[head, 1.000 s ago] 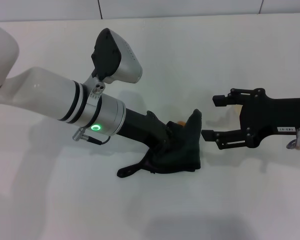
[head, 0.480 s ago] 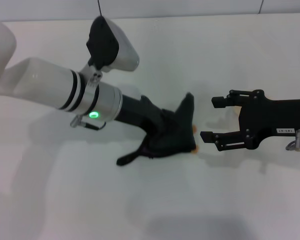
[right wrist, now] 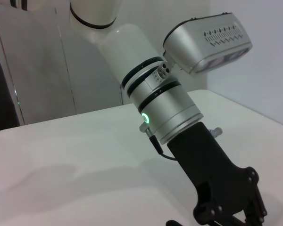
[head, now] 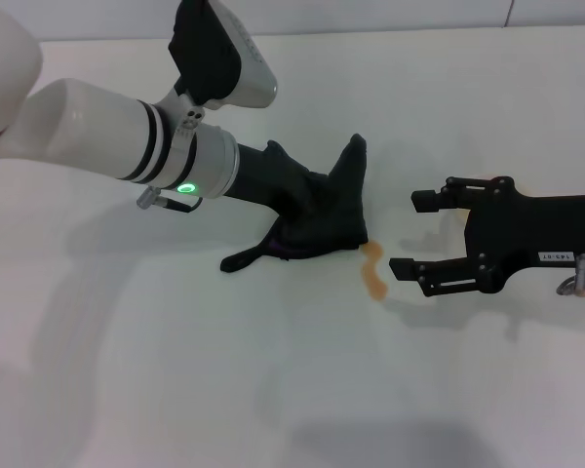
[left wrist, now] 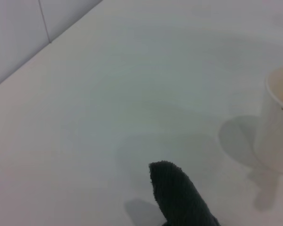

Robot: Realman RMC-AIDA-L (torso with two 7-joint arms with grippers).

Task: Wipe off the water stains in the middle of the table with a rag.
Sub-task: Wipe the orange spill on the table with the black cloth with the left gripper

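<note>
So the rag [head: 317, 210] is a bunched dark cloth held in the left gripper over the white table [head: 175, 370], with one pointed corner sticking up toward the far edge and a thin tail trailing out on the robot's left side. The left gripper [head: 307, 210] is buried in that cloth. The black end of the left arm runs straight into the folds, and from the head camera I honestly can't see its clamped fingers, since the rag hides them completely.

The water stains [head: 372, 273] show up as a small orange-amber squiggle on the tabletop. It lies just off the rag's near right corner, touching or nearly touching the cloth edge at its upper end, then curling away toward the robot. So the liquid is exposed beside the rag, not under it.

The right gripper [head: 409, 232] hovers low on the other side of the stain, fingers spread wide and holding nothing. Its lower fingertip sits just beside the amber streak, so the stain ends up between the rag and that gripper.

In the left wrist camera, only a dark rounded tip of the rag pokes in, with a white paper cup [left wrist: 277, 122] standing farther off on the table. The right wrist camera mostly shows the left arm's silver wrist with its green light.
</note>
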